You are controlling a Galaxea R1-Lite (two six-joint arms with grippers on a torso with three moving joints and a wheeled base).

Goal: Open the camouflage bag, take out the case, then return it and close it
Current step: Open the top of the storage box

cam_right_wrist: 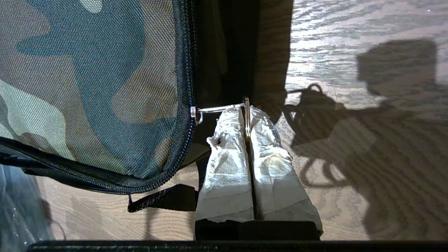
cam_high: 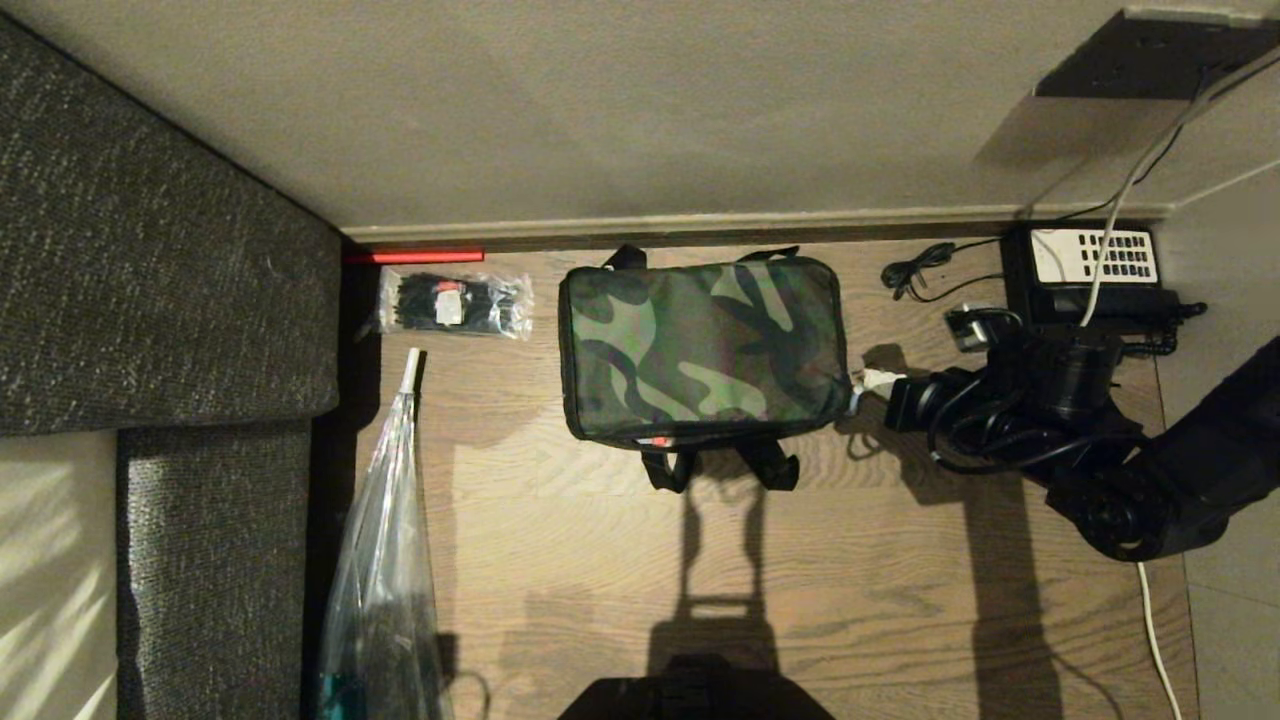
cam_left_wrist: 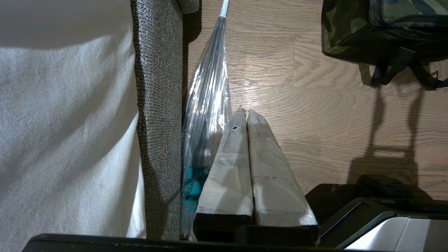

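Now the right gripper is clamped on the zipper ring at the right end of the partly unzipped bag, arm stretched low over the floor; contents mostly hidden. Left gripper, pressed together, hangs beside the umbrella.

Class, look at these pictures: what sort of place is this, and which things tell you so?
Probably a room in a home: a wood-plank floor, a grey fabric sofa against a plain wall, and a black telephone sitting on the floor.

Black arm, looped cables, white-taped tool
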